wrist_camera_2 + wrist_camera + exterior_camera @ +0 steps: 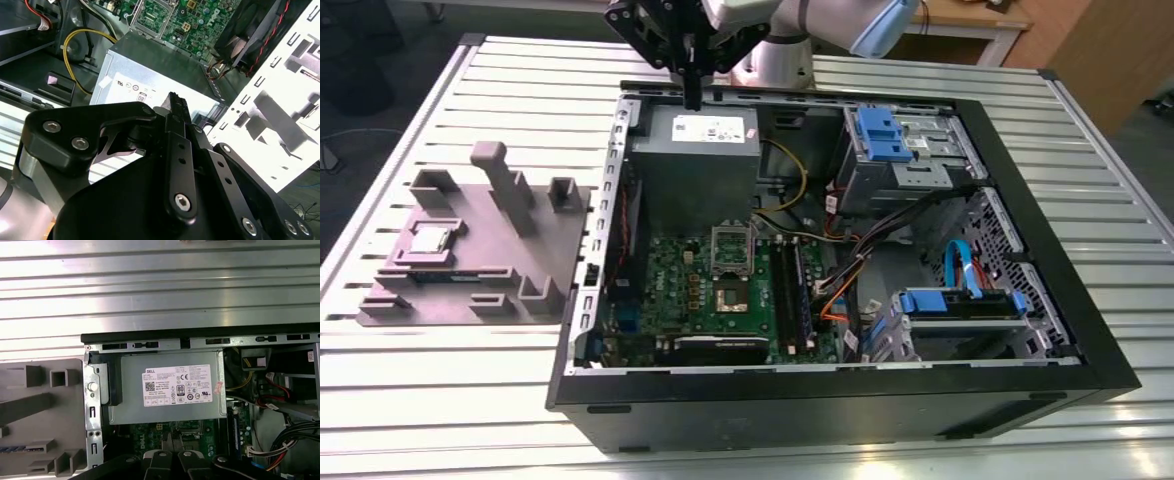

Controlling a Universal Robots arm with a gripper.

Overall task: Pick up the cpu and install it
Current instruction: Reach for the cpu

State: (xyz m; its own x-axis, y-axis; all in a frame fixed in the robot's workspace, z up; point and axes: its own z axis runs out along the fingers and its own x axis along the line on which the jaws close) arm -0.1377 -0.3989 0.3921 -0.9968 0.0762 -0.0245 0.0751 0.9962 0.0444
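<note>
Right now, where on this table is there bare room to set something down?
Bare table slats lie on the near side of the grey fixture and of the computer case, and past the case at the exterior view's right. Inside the case it is crowded: cables beside the motherboard.

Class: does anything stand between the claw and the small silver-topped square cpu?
The claw hangs over the grey power-supply box inside the black case. The case's metal side wall and a grey upright post on the holder lie between it and the cpu.

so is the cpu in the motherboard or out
out: the cpu lies on the grey holder outside the case, apart from the motherboard.
</note>
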